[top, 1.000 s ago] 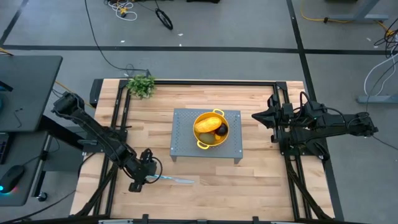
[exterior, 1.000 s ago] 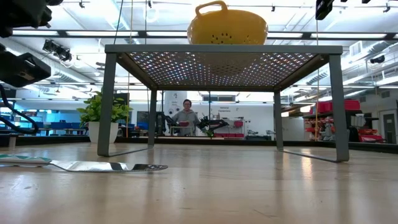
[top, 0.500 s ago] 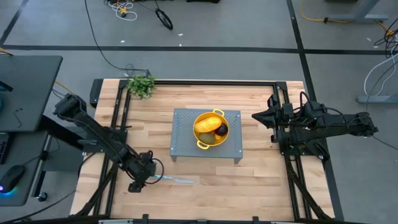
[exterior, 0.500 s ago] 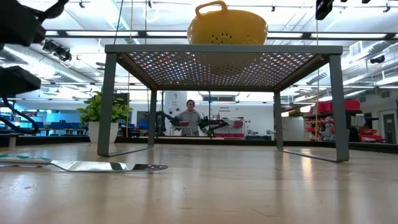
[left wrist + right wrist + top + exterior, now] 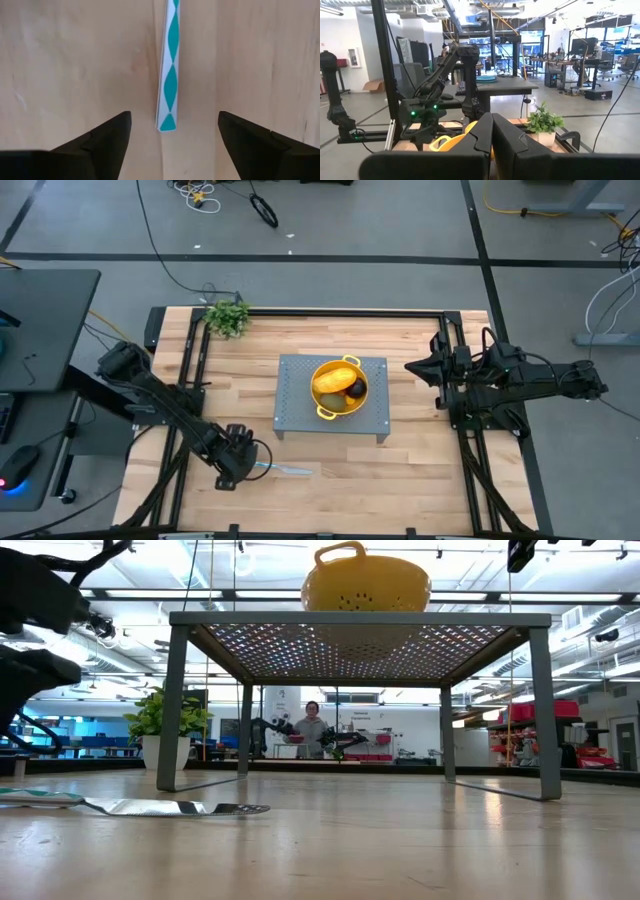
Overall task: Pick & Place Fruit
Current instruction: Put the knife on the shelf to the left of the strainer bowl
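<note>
Tabletop: fruit (image 5: 340, 387) in colander (image 5: 339, 388), well apart from left fingers (image 5: 112, 137).

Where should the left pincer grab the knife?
By the teal-patterned handle, from straight above. The knife lies flat on the table, and the open left pincer already straddles the handle's end, fingers either side of its narrow width.

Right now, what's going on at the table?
The left gripper is open just above the knife near the table's front edge, its fingers either side of the teal-patterned handle; nothing is gripped. The fruit already sits in the yellow colander on the grey perforated stand mid-table. The right gripper is shut and parked at the table's right side. A small plant stands at the far left corner.
</note>
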Controlling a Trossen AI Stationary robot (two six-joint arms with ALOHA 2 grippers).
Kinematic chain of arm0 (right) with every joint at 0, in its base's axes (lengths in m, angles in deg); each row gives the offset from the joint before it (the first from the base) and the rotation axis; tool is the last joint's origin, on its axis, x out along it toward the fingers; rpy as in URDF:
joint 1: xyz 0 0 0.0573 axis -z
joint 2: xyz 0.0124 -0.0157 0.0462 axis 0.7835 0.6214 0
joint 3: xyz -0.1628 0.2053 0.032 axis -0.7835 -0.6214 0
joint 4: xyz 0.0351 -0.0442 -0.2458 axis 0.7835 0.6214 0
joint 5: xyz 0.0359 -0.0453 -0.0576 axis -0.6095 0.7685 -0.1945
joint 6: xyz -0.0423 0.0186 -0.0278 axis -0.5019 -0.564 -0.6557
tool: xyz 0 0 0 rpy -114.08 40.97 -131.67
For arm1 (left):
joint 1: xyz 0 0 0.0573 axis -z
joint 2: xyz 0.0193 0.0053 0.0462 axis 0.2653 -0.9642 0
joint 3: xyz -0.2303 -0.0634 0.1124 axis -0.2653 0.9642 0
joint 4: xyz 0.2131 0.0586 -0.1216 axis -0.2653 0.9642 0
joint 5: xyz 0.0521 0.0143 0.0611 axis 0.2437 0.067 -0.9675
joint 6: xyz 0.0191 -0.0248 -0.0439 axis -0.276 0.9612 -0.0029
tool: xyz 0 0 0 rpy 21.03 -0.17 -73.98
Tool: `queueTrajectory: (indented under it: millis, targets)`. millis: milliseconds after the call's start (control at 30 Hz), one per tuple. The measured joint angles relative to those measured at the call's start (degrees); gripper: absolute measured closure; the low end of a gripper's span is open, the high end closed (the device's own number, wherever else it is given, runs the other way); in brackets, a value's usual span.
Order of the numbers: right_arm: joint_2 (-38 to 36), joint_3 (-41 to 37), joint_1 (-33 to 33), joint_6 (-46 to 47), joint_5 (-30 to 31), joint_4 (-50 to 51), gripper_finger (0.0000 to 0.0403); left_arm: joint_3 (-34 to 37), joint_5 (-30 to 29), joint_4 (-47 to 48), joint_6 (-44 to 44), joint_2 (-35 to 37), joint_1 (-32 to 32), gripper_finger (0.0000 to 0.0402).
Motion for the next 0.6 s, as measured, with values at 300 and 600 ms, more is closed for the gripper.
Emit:
queueTrajectory:
  millis: [300,600]
  targets:
    - [0.02,0.00,0.00,0.00,-0.01,0.31,0.0387,-0.01,-2.59,-0.31,1.38,0.01,-0.02,0.0121]
    - [0.02,0.00,0.00,0.00,-0.02,0.68,0.0387,-0.01,-3.01,-0.77,0.25,0.01,0.66,0.0144]
